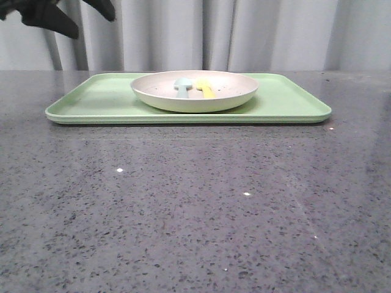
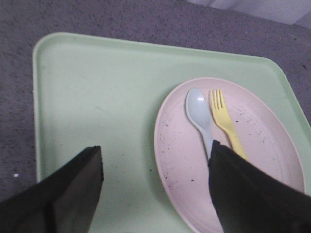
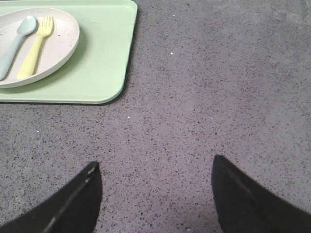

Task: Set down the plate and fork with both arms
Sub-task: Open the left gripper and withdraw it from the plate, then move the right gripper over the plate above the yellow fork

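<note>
The speckled cream plate rests on the light-green tray at the back of the table. Inside it the yellow fork lies beside a pale blue spoon. In the left wrist view, my left gripper hangs open above the tray, one finger over the plate and covering the handle ends of the fork and spoon. My right gripper is open over bare grey table, to the right of the tray, with nothing between its fingers. The plate and fork show well away from it.
The light-green tray is flat, rectangular and much wider than the plate; its left end is bare. The spoon lies parallel to the fork. Speckled grey tabletop stretches in front. Curtains hang behind. Part of the left arm shows at upper left.
</note>
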{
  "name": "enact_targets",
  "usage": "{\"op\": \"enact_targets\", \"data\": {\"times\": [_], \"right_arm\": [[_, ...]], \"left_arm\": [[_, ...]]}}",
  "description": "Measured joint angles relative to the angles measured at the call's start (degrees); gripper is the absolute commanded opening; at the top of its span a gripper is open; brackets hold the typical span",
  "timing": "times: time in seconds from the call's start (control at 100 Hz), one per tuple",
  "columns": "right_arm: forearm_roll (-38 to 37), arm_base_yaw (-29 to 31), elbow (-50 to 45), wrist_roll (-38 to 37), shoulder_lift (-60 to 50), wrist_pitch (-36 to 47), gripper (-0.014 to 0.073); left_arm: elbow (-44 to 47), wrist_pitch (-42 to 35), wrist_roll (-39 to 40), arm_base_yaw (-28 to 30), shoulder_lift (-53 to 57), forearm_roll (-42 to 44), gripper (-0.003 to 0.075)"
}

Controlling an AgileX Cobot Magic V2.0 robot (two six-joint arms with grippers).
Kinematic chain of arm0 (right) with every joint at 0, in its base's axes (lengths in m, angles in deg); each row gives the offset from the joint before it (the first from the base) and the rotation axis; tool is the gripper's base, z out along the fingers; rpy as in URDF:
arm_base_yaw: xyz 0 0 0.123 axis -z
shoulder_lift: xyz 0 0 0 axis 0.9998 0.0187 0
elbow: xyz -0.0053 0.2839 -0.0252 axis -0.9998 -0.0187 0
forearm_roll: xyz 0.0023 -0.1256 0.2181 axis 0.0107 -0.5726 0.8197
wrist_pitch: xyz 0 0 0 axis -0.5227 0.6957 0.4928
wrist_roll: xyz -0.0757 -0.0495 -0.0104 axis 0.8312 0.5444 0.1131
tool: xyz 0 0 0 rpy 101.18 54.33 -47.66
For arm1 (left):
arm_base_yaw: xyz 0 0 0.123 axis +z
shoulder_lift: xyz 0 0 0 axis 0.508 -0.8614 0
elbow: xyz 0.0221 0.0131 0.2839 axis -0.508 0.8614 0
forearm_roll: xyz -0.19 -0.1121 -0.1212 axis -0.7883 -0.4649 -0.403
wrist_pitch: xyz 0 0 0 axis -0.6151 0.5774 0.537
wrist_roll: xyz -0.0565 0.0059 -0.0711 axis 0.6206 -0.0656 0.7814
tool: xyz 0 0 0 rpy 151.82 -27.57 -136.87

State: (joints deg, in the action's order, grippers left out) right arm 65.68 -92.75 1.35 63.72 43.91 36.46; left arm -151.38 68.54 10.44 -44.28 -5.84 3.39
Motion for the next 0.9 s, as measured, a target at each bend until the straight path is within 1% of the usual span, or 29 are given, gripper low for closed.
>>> {"op": "enact_targets", "data": {"times": [0.11,0.28,0.4,0.66,0.78,0.9], "right_arm": [[0.0,0.0,0.0,0.0,0.0,0.0,0.0490],[0.0,0.0,0.0,0.0,0.0,0.0,0.0490],[0.0,0.0,0.0,0.0,0.0,0.0,0.0490],[0.0,0.0,0.0,0.0,0.0,0.0,0.0490],[0.0,0.0,0.0,0.0,0.0,0.0,0.0490],[0.0,0.0,0.0,0.0,0.0,0.0,0.0490]], "left_arm": [[2.1,0.5,0.0,0.3,5.5,4.4,0.0458],[7.7,0.8,0.3,0.3,14.6,11.8,0.0457],[12.1,1.0,1.4,2.1,20.7,15.2,0.0457],[23.2,3.0,1.8,11.4,34.8,17.9,0.0456],[28.4,4.4,1.9,13.5,42.4,19.1,0.0456],[32.8,6.1,1.9,13.8,48.9,19.7,0.0456]]}}
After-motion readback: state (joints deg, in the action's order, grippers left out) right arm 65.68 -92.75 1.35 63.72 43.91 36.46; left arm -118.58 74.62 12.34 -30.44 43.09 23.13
